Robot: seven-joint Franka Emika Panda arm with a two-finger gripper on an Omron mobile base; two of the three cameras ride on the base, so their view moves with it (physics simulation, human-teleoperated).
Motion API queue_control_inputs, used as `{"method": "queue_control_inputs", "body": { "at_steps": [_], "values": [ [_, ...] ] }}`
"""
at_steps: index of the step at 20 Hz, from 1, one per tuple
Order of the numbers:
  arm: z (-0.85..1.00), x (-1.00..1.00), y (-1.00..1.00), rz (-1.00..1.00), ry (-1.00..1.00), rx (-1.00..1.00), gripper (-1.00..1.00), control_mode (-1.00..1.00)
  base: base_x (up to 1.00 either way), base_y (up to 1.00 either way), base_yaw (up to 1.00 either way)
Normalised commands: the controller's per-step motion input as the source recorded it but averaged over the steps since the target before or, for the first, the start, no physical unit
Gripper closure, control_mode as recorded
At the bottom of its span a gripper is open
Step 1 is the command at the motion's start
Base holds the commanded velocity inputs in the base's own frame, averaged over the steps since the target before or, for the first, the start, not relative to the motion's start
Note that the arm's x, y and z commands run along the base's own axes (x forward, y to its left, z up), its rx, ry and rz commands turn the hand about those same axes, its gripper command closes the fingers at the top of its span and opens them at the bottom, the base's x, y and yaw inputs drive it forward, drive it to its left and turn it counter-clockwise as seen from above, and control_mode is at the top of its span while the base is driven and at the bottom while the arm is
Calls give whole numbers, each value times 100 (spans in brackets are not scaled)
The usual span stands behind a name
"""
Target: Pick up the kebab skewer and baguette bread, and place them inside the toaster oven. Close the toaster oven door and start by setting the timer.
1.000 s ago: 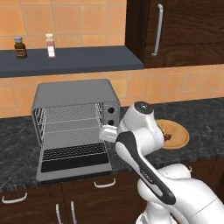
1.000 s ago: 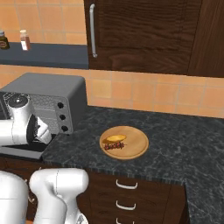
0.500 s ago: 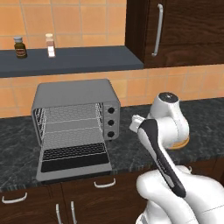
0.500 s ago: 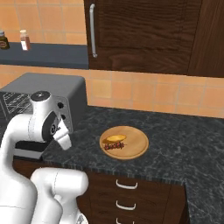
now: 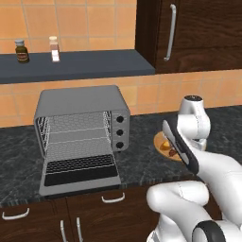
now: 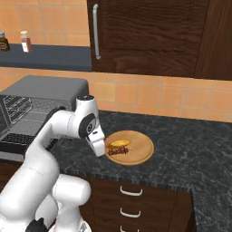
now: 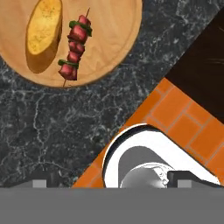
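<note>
claw (image 6: 100,149) open beside plate (image 6: 140,152) | kebab skewer (image 7: 74,48), baguette bread (image 7: 43,33) on plate

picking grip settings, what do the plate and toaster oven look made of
Round plate: looks like wood, matte tan with faint grain lines. Toaster oven: seems brushed grey metal, with wire racks and dark glass in its open door.

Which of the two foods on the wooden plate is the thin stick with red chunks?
The kebab skewer, lying beside the plump golden baguette bread.
</note>
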Motion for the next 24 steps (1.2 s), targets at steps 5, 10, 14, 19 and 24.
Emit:
{"method": "queue_control_inputs", "body": {
  "at_steps": [5,10,14,19,24],
  "values": [
    [-55,30,-59,0,18,-1,-100,-100,0,0,0],
    [-42,38,-4,0,14,0,-100,-100,0,0,0],
    [-28,39,0,0,4,0,-100,-100,0,0,0],
    [-22,19,0,0,1,0,-100,-100,0,0,0],
    [-23,20,3,0,0,0,-100,-100,0,0,0]
  ]
}}
